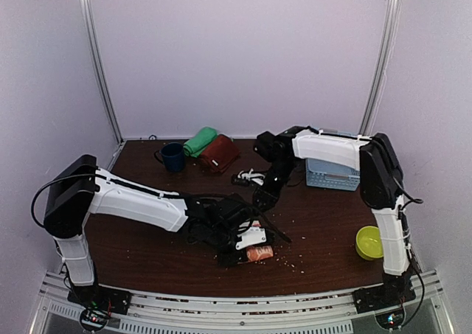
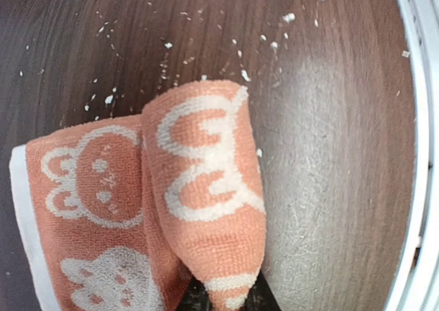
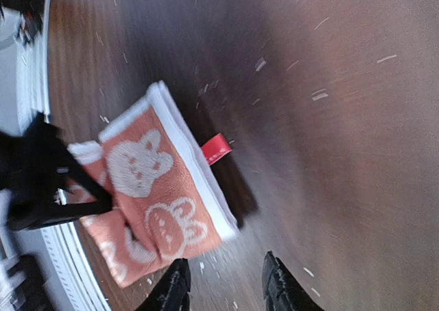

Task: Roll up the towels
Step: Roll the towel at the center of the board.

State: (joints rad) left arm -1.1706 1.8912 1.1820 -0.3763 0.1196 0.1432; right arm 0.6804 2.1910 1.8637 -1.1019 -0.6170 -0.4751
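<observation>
The orange towel, printed with white bunnies, lies on the dark wood bench, well apart from the navy mug, nearer the arms and off to the mug's right in the overhead view. It is partly folded. One portion lies flat and another is lifted into a rounded hump that narrows to a point. The left gripper is closed narrowly on that point, with cloth pinched between its dark fingers. A red tag sticks out from the towel's white-bordered edge. The right gripper hangs just beside the same towel, on the side towards the back wall. Its jaws are parted with only bare bench between them, and it holds nothing. The green towel is rolled and lies just right of the mug, towards the back wall. The dark maroon towel is bunched up and touches the green one on the side away from the mug. A pale blue basket sits far to the mug's right, partly hidden by the right arm. A yellow-green bowl is farther still from the mug, near the right arm's base. Pale specks are scattered over the wood around the orange towel.
</observation>
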